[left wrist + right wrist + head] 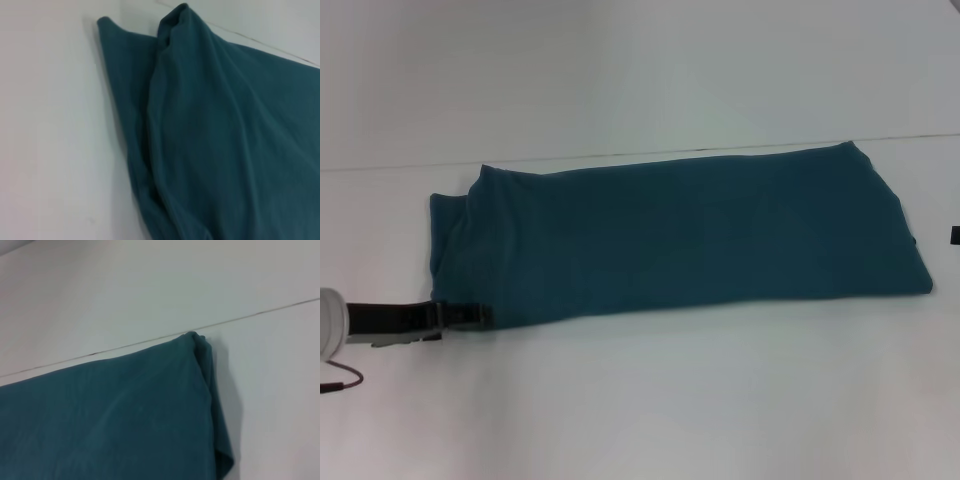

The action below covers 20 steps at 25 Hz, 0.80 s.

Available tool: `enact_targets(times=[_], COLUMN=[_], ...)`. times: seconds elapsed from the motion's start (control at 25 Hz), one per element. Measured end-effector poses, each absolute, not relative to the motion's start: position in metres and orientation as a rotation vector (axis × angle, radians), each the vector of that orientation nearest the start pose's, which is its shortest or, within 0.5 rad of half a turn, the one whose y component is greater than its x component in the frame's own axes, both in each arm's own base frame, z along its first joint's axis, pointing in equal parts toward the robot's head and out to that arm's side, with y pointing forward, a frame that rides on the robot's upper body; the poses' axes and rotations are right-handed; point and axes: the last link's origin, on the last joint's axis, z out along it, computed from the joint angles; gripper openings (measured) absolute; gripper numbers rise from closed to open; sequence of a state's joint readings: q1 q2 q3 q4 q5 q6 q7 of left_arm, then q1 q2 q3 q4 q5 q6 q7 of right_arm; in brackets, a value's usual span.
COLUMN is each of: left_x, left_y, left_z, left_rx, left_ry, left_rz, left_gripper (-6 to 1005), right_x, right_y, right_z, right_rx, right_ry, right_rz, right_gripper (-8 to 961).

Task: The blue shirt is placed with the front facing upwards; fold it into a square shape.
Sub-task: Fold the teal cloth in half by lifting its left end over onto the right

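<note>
Currently we see the blue shirt (pixel 680 235) lying as a long folded band across the white table (pixel 640 400); left gripper (pixel 470 316) touches its near-left corner, grip indiscernible.

One blue shirt (pixel 680 235); one left gripper (pixel 470 316); one white table (pixel 670 400).

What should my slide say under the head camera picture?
Blue shirt folded into a long strip, left tool at its corner.

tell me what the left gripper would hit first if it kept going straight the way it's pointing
Most likely the blue shirt. The left gripper points toward the robot's right at the shirt's near left corner, its tip already at the cloth edge. Depth is unclear, so it may skim along the near hem instead.
</note>
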State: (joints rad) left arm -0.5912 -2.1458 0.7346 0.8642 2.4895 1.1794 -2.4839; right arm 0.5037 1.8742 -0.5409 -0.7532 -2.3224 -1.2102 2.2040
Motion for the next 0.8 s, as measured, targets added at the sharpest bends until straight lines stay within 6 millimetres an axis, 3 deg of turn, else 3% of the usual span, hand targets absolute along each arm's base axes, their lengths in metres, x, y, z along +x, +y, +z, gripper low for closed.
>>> enact_targets(times=[0.8], left_x=[-0.285], left_y=[0.39], left_z=[-0.004], left_rx=[-2.051], left_ry=[-1.622], left_rz=[-0.209], left_gripper=[888], right_x=[0.368], right_y=[0.366], right_z=[0.136], right_rx=[-1.902], right_ry=[1.465], right_rz=[0.33], right_gripper=[761])
